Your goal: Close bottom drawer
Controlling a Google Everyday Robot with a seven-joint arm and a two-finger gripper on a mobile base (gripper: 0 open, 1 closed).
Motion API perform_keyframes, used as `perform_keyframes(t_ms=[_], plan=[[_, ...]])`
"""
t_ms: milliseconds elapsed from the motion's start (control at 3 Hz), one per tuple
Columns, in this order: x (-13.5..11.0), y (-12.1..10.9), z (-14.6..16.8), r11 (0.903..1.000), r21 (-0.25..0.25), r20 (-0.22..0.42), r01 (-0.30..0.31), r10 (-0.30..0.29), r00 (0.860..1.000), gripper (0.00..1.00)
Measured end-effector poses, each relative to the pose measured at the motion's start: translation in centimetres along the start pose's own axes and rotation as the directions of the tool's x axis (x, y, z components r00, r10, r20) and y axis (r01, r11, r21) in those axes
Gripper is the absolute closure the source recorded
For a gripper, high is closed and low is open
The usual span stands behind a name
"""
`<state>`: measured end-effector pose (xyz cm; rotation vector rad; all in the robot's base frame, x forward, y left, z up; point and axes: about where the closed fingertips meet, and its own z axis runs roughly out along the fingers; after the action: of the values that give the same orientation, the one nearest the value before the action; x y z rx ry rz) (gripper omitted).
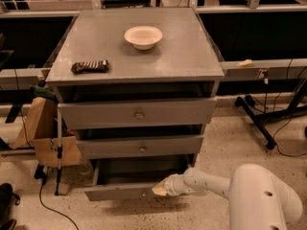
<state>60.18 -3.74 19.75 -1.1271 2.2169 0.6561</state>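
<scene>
Camera view shows the bottom drawer (120, 192) pulled well out at the foot of the grey cabinet (110, 114), my gripper (160, 190) touching its front panel, fingers seemingly pinched together, so I judge the whole push remains.

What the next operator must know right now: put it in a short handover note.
Gripper: low in front of the cabinet, at the right end of the bottom drawer's front panel; contact looks likely but is not certain.
Bottom drawer: pulled well out, with its box open to view. The middle drawer and top drawer stick out only slightly.
Done: arm positioned at the drawer front.
Left: push the panel straight in until it sits flush.
The bowl and dark packet on top are not involved.
</scene>
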Motion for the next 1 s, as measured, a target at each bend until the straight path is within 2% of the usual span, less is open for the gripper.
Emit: perform_keyframes(t_ms=[333, 1000], plan=[[-0.1, -0.4, -0.1, 0.9999, 0.014, -0.003, -0.002, 0.003, 1.000, 1.00], [1.1, -0.1, 0.6, 0.9995, 0.000, -0.037, -0.033, 0.033, 0.999, 0.98]])
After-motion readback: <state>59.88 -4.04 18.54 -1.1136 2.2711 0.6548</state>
